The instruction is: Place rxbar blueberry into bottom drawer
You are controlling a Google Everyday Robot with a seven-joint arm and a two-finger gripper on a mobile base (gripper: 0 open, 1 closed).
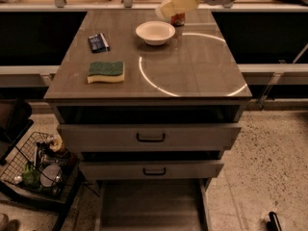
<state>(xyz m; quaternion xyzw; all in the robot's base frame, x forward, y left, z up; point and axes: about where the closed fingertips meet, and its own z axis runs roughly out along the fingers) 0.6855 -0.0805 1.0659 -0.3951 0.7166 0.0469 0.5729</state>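
The surface (192, 76) is carrying one rxbar blueberry (98, 42), one sponge (106, 71), one white bowl (155, 32) and one small jar (178, 19), while three drawers (150, 136), counting the bottom drawer (151, 208), are showing below, one wire basket (36, 165) is sitting at lower left, and one gripper (168, 7) is hovering at upper centre.
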